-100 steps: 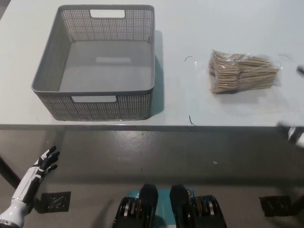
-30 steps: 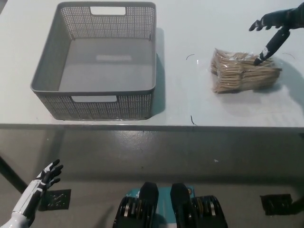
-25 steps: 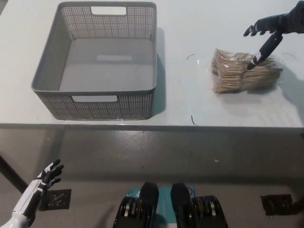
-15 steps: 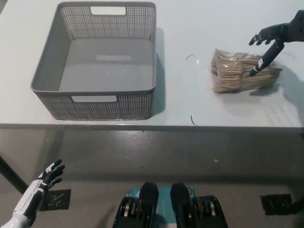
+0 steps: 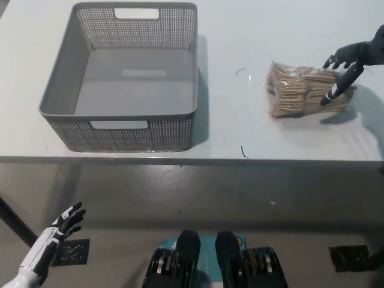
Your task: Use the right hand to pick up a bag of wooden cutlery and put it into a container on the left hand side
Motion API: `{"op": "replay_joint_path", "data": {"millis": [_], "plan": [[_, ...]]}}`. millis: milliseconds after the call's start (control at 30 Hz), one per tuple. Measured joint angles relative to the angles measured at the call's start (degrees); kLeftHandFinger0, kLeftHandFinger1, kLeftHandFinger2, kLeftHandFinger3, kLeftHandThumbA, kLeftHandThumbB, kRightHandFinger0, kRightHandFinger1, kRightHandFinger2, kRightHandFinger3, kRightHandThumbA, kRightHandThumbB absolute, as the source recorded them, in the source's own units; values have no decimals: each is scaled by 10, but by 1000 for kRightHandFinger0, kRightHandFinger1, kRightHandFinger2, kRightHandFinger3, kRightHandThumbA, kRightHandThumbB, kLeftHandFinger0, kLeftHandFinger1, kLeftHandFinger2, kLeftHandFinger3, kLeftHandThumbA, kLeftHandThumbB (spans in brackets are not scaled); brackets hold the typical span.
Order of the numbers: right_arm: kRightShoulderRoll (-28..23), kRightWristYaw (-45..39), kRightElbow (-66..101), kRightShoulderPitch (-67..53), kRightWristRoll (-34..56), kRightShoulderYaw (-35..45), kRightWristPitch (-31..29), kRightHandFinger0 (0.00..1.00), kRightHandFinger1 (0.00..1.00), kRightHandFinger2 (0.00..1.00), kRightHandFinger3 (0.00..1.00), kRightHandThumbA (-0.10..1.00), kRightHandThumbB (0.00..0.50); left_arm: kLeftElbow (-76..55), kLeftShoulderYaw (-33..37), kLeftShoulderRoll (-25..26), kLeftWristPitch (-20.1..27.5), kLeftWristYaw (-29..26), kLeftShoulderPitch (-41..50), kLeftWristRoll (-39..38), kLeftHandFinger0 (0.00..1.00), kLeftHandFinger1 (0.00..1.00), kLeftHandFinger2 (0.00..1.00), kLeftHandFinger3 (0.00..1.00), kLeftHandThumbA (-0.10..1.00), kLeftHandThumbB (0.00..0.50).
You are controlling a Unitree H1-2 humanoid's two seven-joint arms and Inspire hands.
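Observation:
A clear bag of wooden cutlery [image 5: 303, 90] lies on the white table [image 5: 240, 129], right of centre. My black right hand [image 5: 351, 63] reaches in from the right edge, open with fingers spread, over the bag's right end; one finger points down onto it. I cannot tell whether it touches. The grey perforated basket [image 5: 123, 129] stands empty on the table's left. My white left hand [image 5: 54, 234] rests open at the lower left, below the table edge.
Thin dark pen marks [image 5: 242, 152] show on the tabletop near the bag. The table's front edge [image 5: 192, 159] runs across the picture's middle, with grey floor below. Bare tabletop lies between basket and bag.
The right hand came in from the right, hovered over the bag's far right end, then slid a little right and down. The bag has stayed in place. The left hand shifted slightly.

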State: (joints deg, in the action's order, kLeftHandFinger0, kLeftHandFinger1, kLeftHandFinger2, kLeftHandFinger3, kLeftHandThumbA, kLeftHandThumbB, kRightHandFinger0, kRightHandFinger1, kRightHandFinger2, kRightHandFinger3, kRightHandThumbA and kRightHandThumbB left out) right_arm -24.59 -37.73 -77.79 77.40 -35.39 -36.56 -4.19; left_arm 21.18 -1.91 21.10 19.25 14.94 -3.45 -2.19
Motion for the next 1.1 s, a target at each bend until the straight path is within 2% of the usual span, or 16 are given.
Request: {"op": "replay_joint_path", "data": {"millis": [133, 167, 200, 233, 300, 333, 400, 700, 767, 833, 933, 967, 1000, 1033, 1067, 1100], "plan": [[9, 12, -11, -10, 1, 6, 1, 1000, 1000, 1000, 1000, 1000, 448, -1, 3, 2, 0, 1, -2, 2, 1000, 1000, 1000, 1000, 1000, 333], [11, 17, -14, -14, 2, 8, 1, 1000, 1000, 1000, 1000, 1000, 481, -2, 4, 2, 0, 1, -2, 2, 1000, 1000, 1000, 1000, 1000, 333], [14, 20, -18, -17, 3, 10, 1, 1000, 1000, 1000, 1000, 1000, 488, -2, 6, 3, 0, 1, -2, 3, 1000, 1000, 1000, 1000, 1000, 334], [18, 26, -23, -23, 4, 12, 1, 1000, 1000, 1000, 1000, 1000, 486, -3, 8, 4, 0, 1, -2, 4, 1000, 1000, 1000, 1000, 1000, 334], [25, 35, -28, -33, 5, 15, 2, 1000, 1000, 1000, 1000, 1000, 418, -4, 11, 4, 0, 1, -2, 5, 1000, 1000, 1000, 1000, 1000, 342], [29, 40, -29, -38, 7, 19, 2, 1000, 1000, 1000, 1000, 1000, 412, -5, 12, 5, 0, 1, -2, 6, 1000, 1000, 1000, 1000, 1000, 344], [31, 45, -32, -40, 10, 33, 2, 1000, 1000, 1000, 1000, 1000, 427, -6, 14, 5, 0, 1, -2, 7, 1000, 1000, 1000, 1000, 1000, 348], [37, 62, -37, -47, 23, 67, 4, 1000, 1000, 1000, 1000, 1000, 421, -9, 17, 6, -1, 5, -8, 10, 1000, 1000, 1000, 1000, 1000, 344], [37, 67, -37, -49, 23, 68, 2, 1000, 1000, 1000, 1000, 1000, 446, -9, 18, 6, -1, 7, -12, 10, 1000, 1000, 1000, 1000, 1000, 352], [37, 72, -36, -50, 23, 68, -1, 1000, 1000, 1000, 1000, 1000, 418, -9, 17, 6, -1, 10, -14, 10, 1000, 1000, 1000, 1000, 1000, 367], [38, 83, -36, -52, 20, 59, -8, 1000, 1000, 1000, 1000, 1000, 421, -9, 18, 7, -1, 13, -15, 10, 1000, 1000, 1000, 1000, 1000, 383], [38, 86, -36, -52, 19, 56, -10, 1000, 1000, 1000, 1000, 771, 442, -9, 18, 7, -1, 14, -15, 10, 1000, 1000, 1000, 1000, 1000, 386], [38, 91, -36, -53, 18, 52, -13, 1000, 1000, 1000, 1000, 699, 451, -9, 18, 7, -1, 16, -15, 10, 1000, 1000, 1000, 1000, 1000, 389], [39, 93, -37, -53, 18, 52, -13, 1000, 1000, 1000, 1000, 502, 450, -9, 18, 7, -2, 17, -15, 10, 1000, 1000, 1000, 1000, 1000, 392], [40, 97, -37, -54, 18, 52, -13, 1000, 1000, 1000, 1000, 340, 433, -9, 18, 7, -2, 18, -16, 10, 1000, 1000, 1000, 1000, 1000, 404], [41, 103, -37, -55, 17, 51, -12, 1000, 1000, 1000, 1000, 242, 393, -9, 18, 7, -3, 19, -18, 10, 1000, 1000, 1000, 1000, 1000, 404]]}}
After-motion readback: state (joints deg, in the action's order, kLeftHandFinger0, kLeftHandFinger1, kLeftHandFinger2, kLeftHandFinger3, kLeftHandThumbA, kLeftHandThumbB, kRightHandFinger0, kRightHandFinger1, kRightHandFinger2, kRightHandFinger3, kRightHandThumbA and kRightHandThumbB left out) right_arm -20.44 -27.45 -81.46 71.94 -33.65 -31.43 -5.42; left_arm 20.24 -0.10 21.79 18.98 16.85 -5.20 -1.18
